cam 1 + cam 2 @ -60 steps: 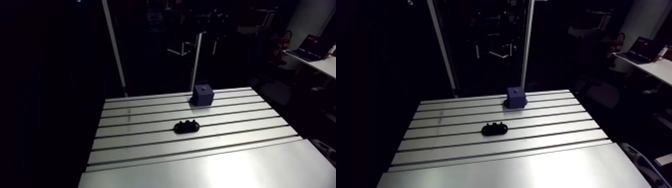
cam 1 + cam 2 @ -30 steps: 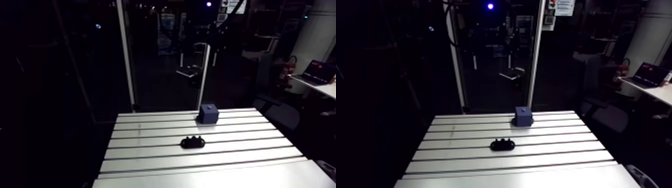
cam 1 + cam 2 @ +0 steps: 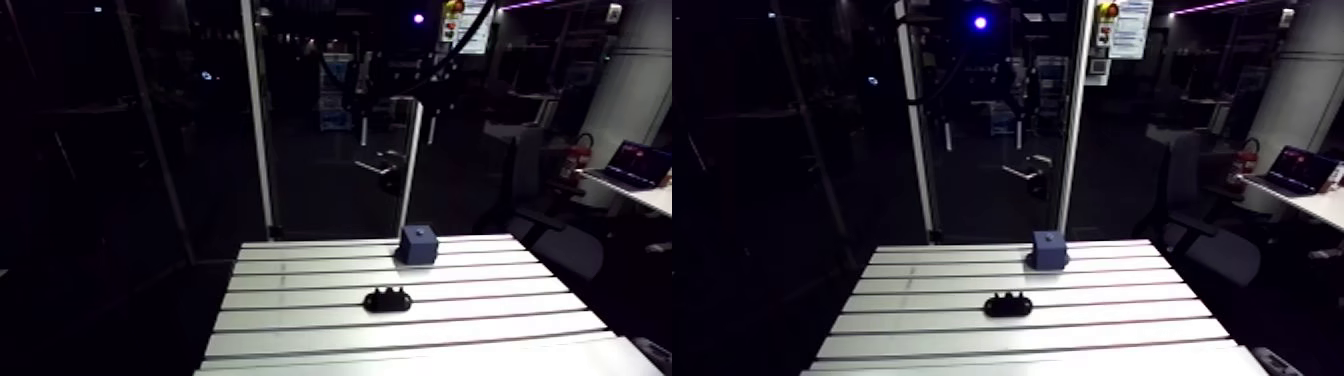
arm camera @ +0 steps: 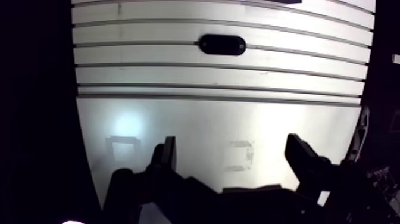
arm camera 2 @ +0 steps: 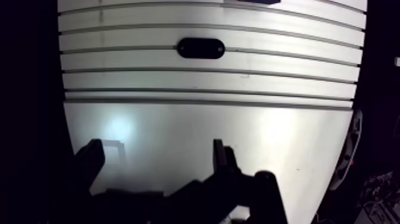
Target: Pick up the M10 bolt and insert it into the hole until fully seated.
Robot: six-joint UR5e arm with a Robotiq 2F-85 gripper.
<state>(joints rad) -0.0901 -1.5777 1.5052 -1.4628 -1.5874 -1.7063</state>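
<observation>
A black oval holder (image 3: 388, 299) lies mid-table in the arm view, with three small dark studs standing up from its top; the bolt cannot be told apart among them. Behind it, near the table's far edge, stands a dark blue cube block (image 3: 417, 245) with a small hole in its top face. In the wrist view my gripper (image 4: 232, 146) is open, fingers (image 4: 168, 154) wide apart with nothing between them, over the smooth near part of the table. The holder (image 4: 222, 44) lies well ahead of the fingers, across several slots. The arm view shows the gripper.
The slotted aluminium table (image 3: 300, 320) has dark grooves running across it and a smooth plate (image 4: 196, 128) under the gripper. Its side edges drop off into darkness. Two upright white frame posts (image 3: 256, 120) rise behind the far edge.
The arm view's whole picture has shifted: the camera has moved, showing more of the room and the table lower down. Holder and blue block keep their places on the table.
</observation>
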